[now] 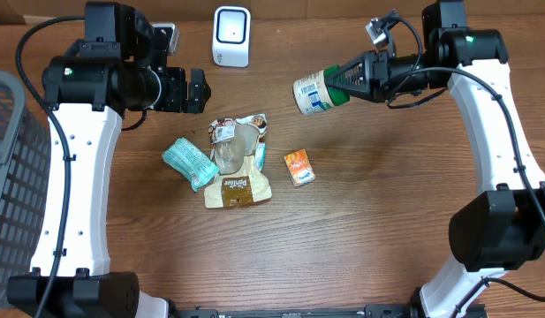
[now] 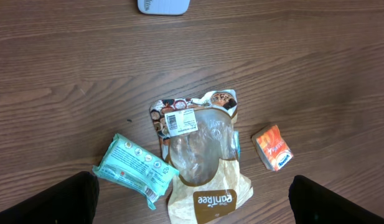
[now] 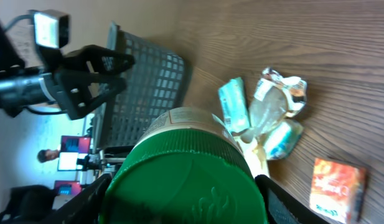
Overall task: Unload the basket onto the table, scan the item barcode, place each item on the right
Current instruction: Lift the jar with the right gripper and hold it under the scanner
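Right claw (image 1: 341, 85) grips a jar (image 1: 312, 95) by its green lid (image 3: 185, 180), body jutting beyond the claw; it looks rigid, light and smooth, safest held at the lid; left claw (image 1: 197, 90) gapes empty.

The left arm (image 1: 73, 159) rises along the left edge and bends inward at the top. The left tool (image 1: 198, 90) extends to the right, its jaws spread wide and empty. The right arm (image 1: 493, 124) climbs the right edge and reaches left, with the right tool (image 1: 338, 88) level and its fingers clamped on a jar (image 1: 312, 95) at the lid end.
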